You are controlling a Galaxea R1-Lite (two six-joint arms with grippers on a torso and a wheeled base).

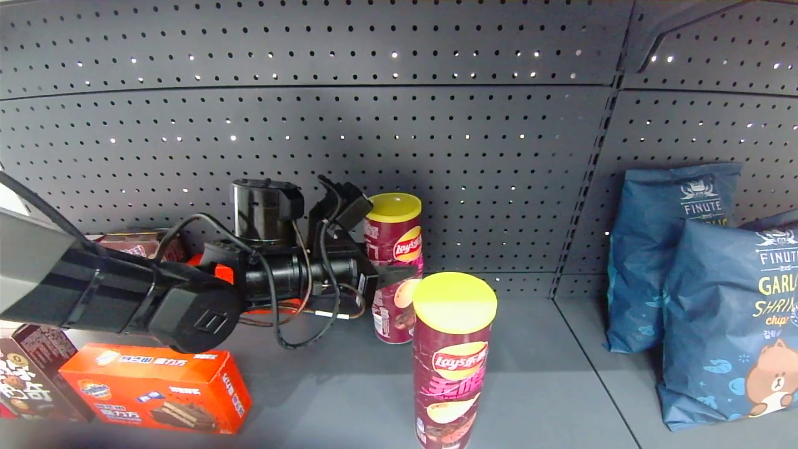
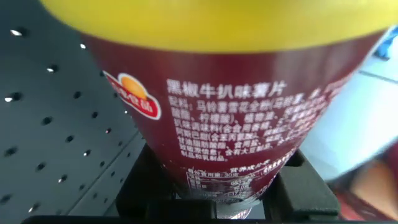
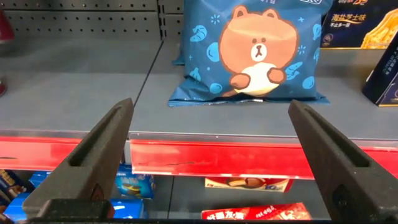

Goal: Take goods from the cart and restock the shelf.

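A maroon chips can (image 1: pixel 393 240) with a yellow lid stands upright near the shelf's pegboard back wall. My left gripper (image 1: pixel 391 275) is shut on its middle from the left side. In the left wrist view the same can (image 2: pixel 236 118) sits between the black fingers (image 2: pixel 305 194). A second, identical can (image 1: pixel 454 362) stands upright closer to the shelf front, just right of the held one. My right gripper (image 3: pixel 210 106) is open with nothing between its fingers, in front of the shelf edge, facing a blue snack bag (image 3: pixel 249 50).
An orange biscuit box (image 1: pixel 156 386) and a dark box (image 1: pixel 31 380) lie at the front left. Two blue snack bags (image 1: pixel 670 249) (image 1: pixel 735 324) lean at the right. Bare shelf floor (image 1: pixel 548 386) lies between cans and bags. A red shelf strip (image 3: pixel 211 158) fronts a lower shelf of goods.
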